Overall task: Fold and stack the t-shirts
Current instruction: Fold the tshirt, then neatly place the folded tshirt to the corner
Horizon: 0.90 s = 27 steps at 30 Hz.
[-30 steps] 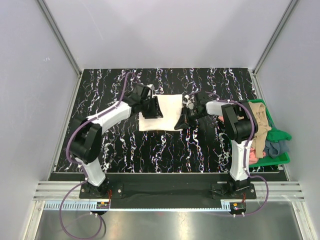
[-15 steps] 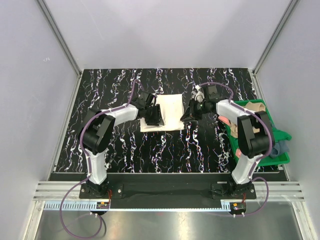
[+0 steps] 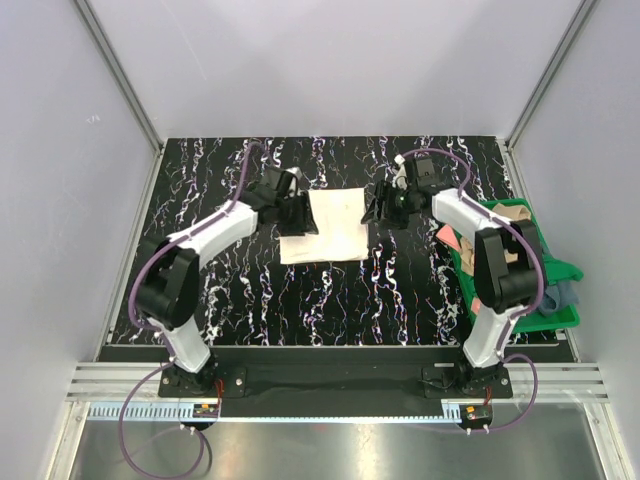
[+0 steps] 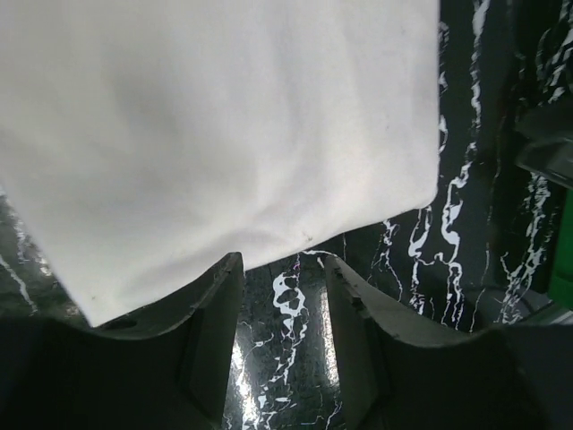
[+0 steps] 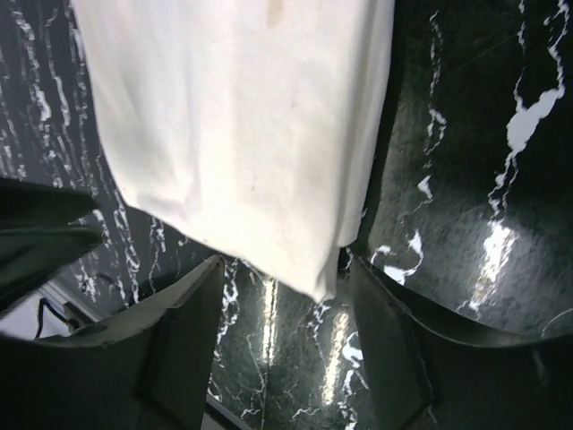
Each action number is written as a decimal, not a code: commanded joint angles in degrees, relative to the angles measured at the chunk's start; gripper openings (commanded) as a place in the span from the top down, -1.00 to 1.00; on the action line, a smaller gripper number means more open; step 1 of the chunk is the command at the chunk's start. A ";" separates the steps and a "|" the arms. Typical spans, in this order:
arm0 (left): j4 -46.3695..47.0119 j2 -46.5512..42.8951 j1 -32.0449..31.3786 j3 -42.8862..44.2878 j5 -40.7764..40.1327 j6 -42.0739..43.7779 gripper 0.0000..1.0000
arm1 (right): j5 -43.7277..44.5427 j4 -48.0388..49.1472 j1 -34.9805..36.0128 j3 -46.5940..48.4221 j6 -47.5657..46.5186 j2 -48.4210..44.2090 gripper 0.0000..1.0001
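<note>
A folded cream t-shirt (image 3: pixel 328 226) lies flat on the black marbled table (image 3: pixel 250 290), a little behind its middle. My left gripper (image 3: pixel 299 214) sits at the shirt's left edge. In the left wrist view it (image 4: pixel 283 262) is open, with bare table between its fingers (image 4: pixel 213 331) and the cream cloth (image 4: pixel 215 134) just beyond the tips. My right gripper (image 3: pixel 379 208) is at the shirt's right edge. In its own view it (image 5: pixel 286 269) is open, and a corner of the cream shirt (image 5: pixel 251 134) reaches between the tips without being pinched.
A green bin (image 3: pixel 563 270) stands at the table's right edge beside the right arm. It holds a tan shirt (image 3: pixel 512 216), a salmon-pink one (image 3: pixel 446 238) spilling over its left rim and a grey-blue one (image 3: pixel 556 297). Grey walls enclose the table.
My right gripper has opened and let go of the cream shirt's right edge, drawing back towards the far side. My left gripper swung slightly forward and back again, staying at the left edge.
</note>
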 commanded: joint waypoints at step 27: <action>3.68 -2.91 14.78 -3.79 7.08 9.59 -0.06 | 1.67 -3.18 -0.13 16.38 -6.57 17.27 -0.19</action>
